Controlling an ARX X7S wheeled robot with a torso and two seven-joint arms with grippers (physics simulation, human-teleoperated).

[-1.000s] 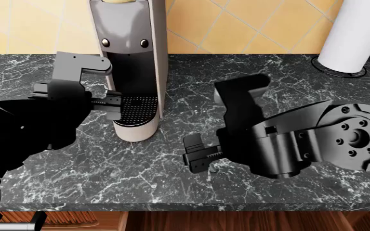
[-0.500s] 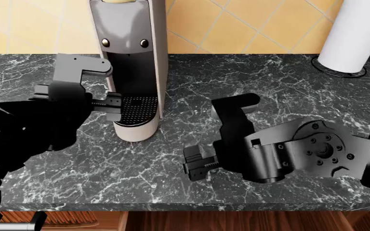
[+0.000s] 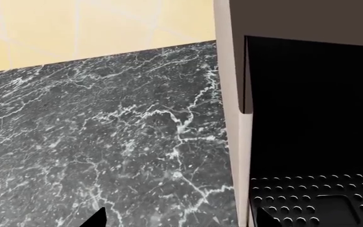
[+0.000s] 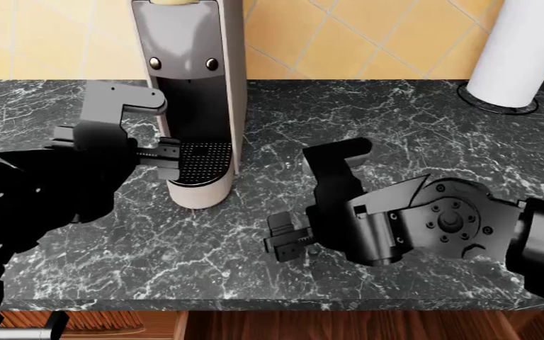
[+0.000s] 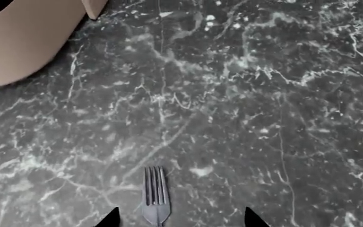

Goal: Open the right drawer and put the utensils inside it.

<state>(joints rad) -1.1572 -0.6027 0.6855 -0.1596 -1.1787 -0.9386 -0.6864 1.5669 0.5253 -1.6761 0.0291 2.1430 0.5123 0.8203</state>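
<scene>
Over the last second our right gripper (image 4: 282, 241) has dropped lower over the black marble worktop (image 4: 395, 120) and eased toward its front edge. Its wrist view shows a fork (image 5: 155, 195) lying flat between the spread fingers (image 5: 110, 217), tines pointing away, not yet gripped. So we are lining up a pick. The left gripper (image 4: 168, 157) has stayed by the coffee machine (image 4: 189, 92); we cannot tell its opening. The right drawer is probably out of view.
</scene>
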